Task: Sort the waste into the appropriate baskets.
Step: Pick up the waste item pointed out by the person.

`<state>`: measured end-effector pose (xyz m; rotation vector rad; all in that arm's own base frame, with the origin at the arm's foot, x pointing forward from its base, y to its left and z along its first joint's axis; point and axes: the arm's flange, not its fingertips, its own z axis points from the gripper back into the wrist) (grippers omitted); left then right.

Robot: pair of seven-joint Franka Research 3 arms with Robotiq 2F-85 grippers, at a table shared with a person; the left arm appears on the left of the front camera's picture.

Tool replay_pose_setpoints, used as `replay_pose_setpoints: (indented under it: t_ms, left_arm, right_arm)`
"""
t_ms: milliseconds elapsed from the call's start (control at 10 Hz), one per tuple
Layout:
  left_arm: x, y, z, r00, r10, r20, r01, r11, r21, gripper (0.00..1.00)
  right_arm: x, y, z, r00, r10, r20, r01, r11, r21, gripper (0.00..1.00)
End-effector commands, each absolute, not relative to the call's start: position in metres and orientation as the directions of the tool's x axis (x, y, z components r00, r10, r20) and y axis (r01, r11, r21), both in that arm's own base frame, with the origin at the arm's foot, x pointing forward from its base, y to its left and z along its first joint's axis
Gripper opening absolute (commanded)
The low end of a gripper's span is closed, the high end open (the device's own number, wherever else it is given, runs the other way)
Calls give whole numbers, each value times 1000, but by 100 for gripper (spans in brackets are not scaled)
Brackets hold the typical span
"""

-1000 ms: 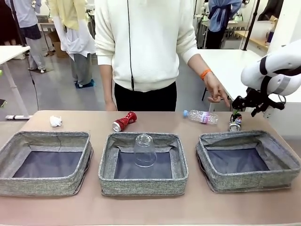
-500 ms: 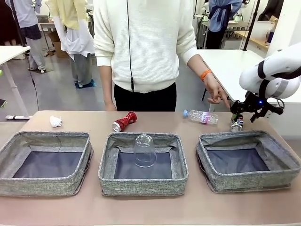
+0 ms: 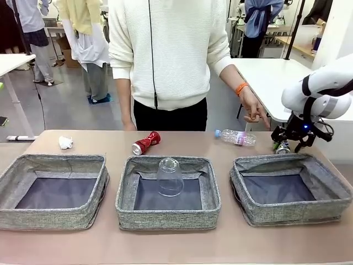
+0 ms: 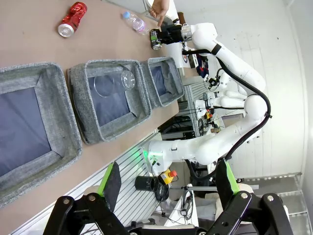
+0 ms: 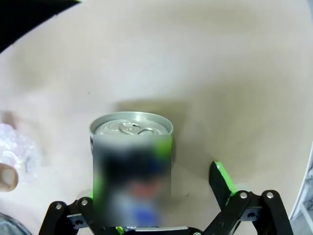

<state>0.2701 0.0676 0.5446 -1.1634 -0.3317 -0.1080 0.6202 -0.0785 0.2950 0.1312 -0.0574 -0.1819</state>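
My right gripper is open and low over the table behind the right basket. It straddles the dark can lying on its side. In the right wrist view the can lies between the open gripper; the right finger is apart from it. A clear cup stands upside down in the middle basket. The left basket holds nothing. Behind the baskets lie a red can, a bottle and a paper wad. My left gripper is open, high above the table.
A person in a white top stands at the far side, one hand hanging near the bottle and my right gripper. The table's front strip before the baskets is bare. Another table stands behind on the right.
My right gripper has come down from above the dark can until its fingers are around it. The person's hand and the other waste stay put.
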Motion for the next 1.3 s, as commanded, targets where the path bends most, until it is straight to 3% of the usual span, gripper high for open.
replay_pose_setpoints:
  t_ms: [0,200,300,400,500,600,700,1200]
  left_arm:
    - [268,70,545,945,81,317,263,391,-882,100]
    - [268,70,545,945,81,317,263,391,-882,100]
    - [268,70,545,945,81,317,263,391,-882,100]
    - [268,70,545,945,81,317,263,391,-882,100]
    - [268,70,545,945,81,317,263,391,-882,100]
    - [268,70,545,945,81,317,263,391,-882,100]
    - [268,70,545,945,81,317,263,391,-882,100]
    - [268,70,545,945,81,317,263,391,-882,100]
  right_arm:
    - [628,-75,292,978,-209,11,205,967,151,100]
    - [626,-75,294,979,-203,1,200,969,144,100]
    - [625,-75,296,981,-191,-19,191,970,152,40]
    - [625,-75,297,981,-190,-26,191,969,155,40]
    - [624,-76,296,981,-192,-30,194,969,152,0]
    - [623,-76,297,981,-190,-31,193,968,160,35]
    - [621,-77,299,981,-190,-34,193,968,161,0]
    - [622,-78,297,981,-186,-51,192,969,157,0]
